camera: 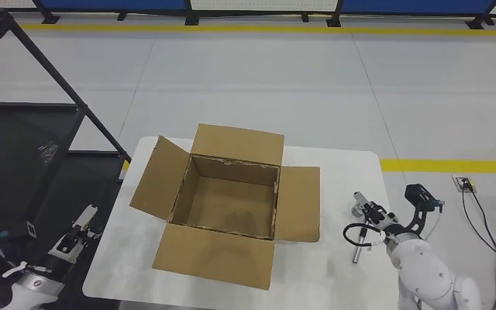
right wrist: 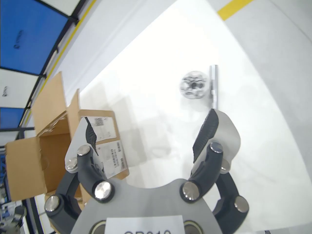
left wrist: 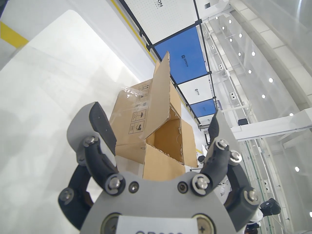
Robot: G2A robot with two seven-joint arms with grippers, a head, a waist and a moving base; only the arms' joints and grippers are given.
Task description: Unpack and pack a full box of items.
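The right end effector (right wrist: 149,116) hangs over the right part of the white counter (right wrist: 170,37) with its 2 fingers (right wrist: 207,132) spread wide apart and nothing between them. Just beyond its fingertips, farther from the robot, a small round metal piece (right wrist: 194,84) lies on the counter. A thin metal bar (right wrist: 214,86) lies just beside it; whether the 2 touch cannot be told.

The left end effector (left wrist: 156,110) is also spread apart and grips nothing. In the top view it sits low (camera: 81,223), off the counter's near left edge, and faces the cardboard box (left wrist: 158,152).

The box (camera: 213,260) stands in the middle of the counter, well apart from both end effectors. Its 4 flaps are folded outward and its brown floor shows. The side facing the right end effector carries white printed labels (right wrist: 107,142). The side seen from the left wrist carries black handling symbols (left wrist: 139,116) and a strip of clear tape (left wrist: 129,91).
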